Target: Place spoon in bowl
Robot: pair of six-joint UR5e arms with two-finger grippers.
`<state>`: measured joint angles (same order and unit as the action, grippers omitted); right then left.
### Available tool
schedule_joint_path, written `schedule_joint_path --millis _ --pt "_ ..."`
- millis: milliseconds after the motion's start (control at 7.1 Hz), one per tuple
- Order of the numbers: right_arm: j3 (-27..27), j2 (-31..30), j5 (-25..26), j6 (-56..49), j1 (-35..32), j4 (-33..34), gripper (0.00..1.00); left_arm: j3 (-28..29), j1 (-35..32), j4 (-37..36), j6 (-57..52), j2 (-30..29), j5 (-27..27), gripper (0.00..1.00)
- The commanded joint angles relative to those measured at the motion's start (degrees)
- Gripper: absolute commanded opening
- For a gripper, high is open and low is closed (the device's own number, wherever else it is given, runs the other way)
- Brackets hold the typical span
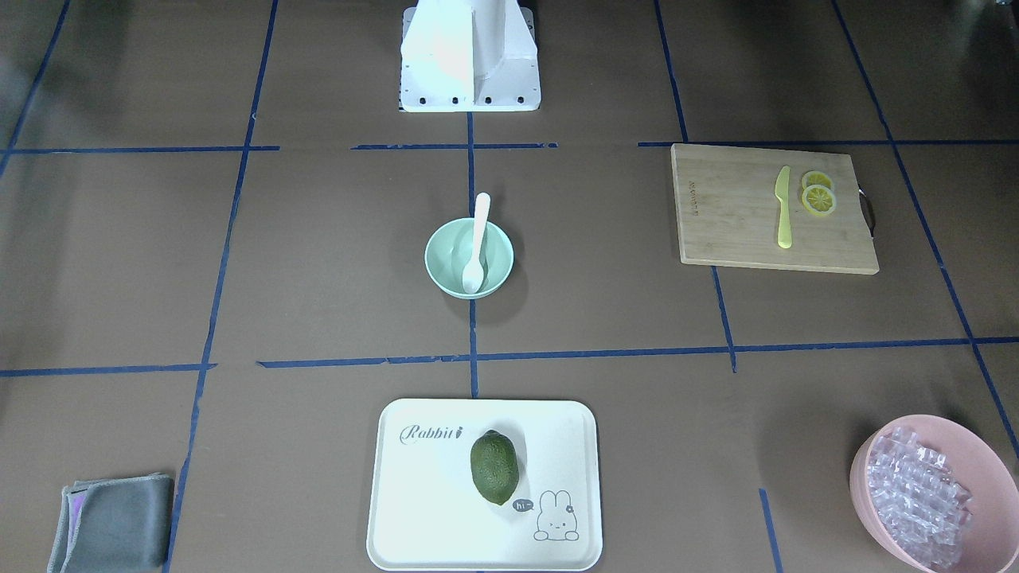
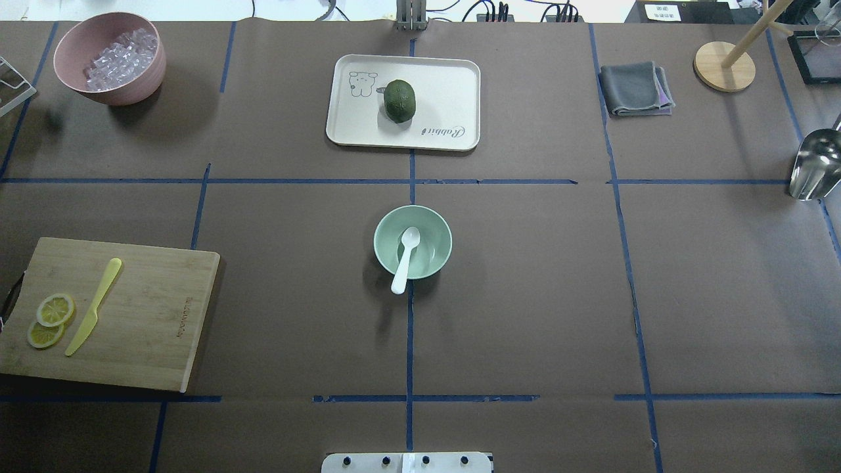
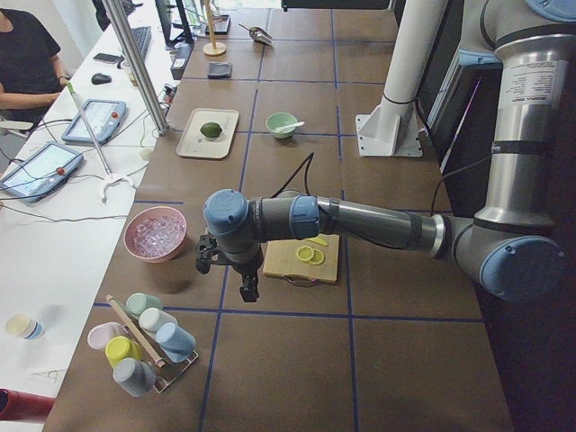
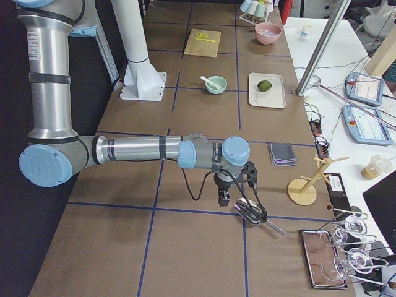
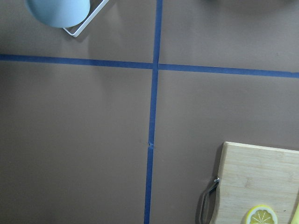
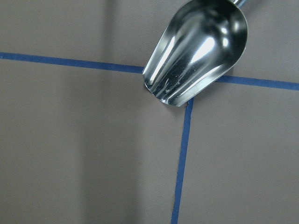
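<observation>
Left gripper, seen only from the side, points down over bare table just beside the wooden cutting board; its fingers are wide apart. Right gripper, at the opposite end of the table, points down just beside a metal scoop; its fingers are likewise wide apart. Both are well apart from the spoon, whose scoop lies inside the mint-green bowl at table centre, its handle leaning on the rim on the robot's side and projecting past it. The board carries a yellow knife and lemon slices
</observation>
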<state>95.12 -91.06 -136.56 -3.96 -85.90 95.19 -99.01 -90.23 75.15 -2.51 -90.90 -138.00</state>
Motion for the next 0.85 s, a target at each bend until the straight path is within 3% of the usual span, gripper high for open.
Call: schedule_joint_path --millis 0,705 --pt "-0.3 0.0 0.4 0.1 0.2 -0.1 0.99 -1.5 0.1 0.2 0.0 0.2 -0.1 1.0" --pt "-0.3 0.0 0.2 0.1 0.2 -0.2 0.99 -0.8 0.3 5.9 0.0 3.7 -0.4 1.0"
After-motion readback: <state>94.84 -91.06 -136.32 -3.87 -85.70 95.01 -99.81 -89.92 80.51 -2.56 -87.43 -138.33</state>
